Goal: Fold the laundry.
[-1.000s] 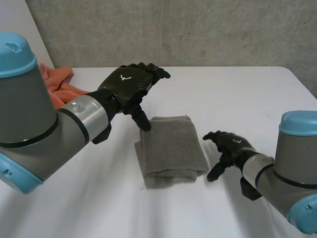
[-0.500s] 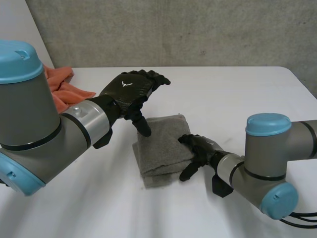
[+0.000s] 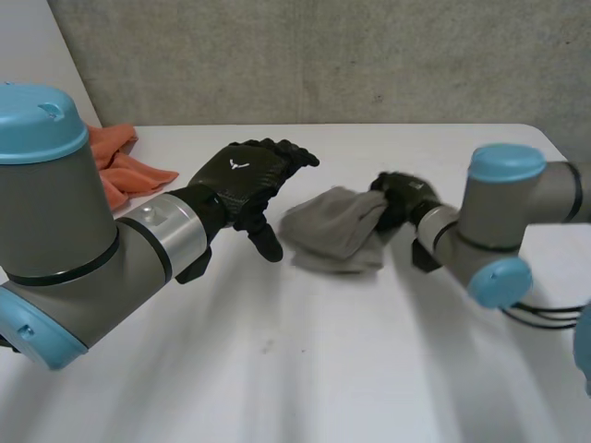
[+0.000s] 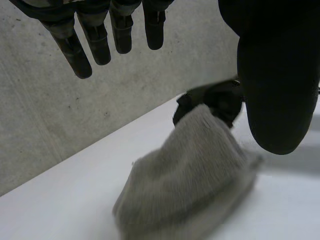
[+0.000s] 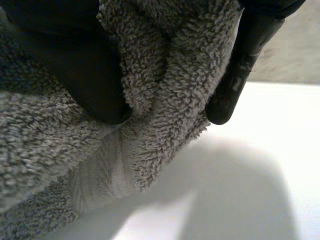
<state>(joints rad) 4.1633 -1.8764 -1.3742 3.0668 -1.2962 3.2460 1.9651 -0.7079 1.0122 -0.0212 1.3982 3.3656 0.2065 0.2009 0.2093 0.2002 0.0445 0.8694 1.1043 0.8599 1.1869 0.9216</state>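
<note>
Fingers (image 5: 242,55) of right hand (image 3: 397,192) pinching one grey towel (image 3: 332,233); one orange cloth (image 3: 120,166) lying on the table, not held

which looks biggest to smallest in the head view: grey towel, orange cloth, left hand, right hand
1. left hand, though it may be nearer the camera
2. grey towel
3. orange cloth, partly hidden behind the left arm, so its rank is unsure
4. right hand, pinching the towel's edge

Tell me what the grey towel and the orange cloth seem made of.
Grey towel: terry, probably cotton; looped matte pile shows where the right hand pinches it, plus a flat woven band. Orange cloth: soft matte fabric, crumpled; weave too distant to tell.
</note>
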